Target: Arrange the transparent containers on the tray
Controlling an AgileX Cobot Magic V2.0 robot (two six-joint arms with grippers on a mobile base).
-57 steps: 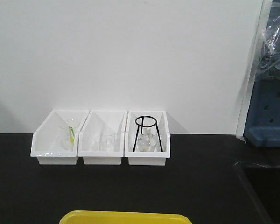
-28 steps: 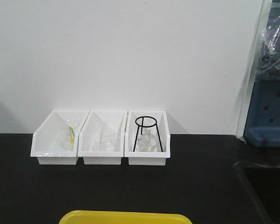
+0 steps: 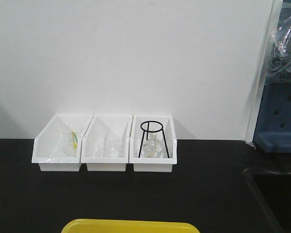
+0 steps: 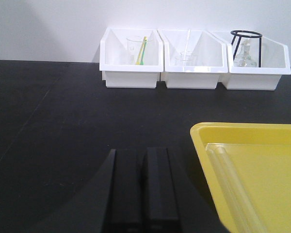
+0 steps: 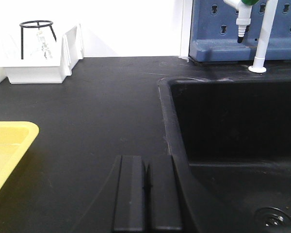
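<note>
In the front view, three white bins (image 3: 104, 145) sit in a row at mid-frame against the wall on the black tabletop (image 3: 208, 184), and only the rim of the yellow tray (image 3: 131, 226) shows at the bottom edge. No arm appears here.

In the left wrist view, the left end effector (image 4: 143, 187) sits at bottom centre, its fingers pressed together with nothing between them. The tray fills the lower right, and two glass tubes (image 4: 233, 187) lie side by side along its left inner edge, parallel and touching or nearly so.

In the right wrist view, the right end effector (image 5: 145, 194) at bottom centre is likewise closed and empty, between the tray corner at lower left and the sink (image 5: 233, 145) on the right.

Both tubes appear placed. Any tidying should be gentle, since round glass rolls easily on smooth plastic.
</note>
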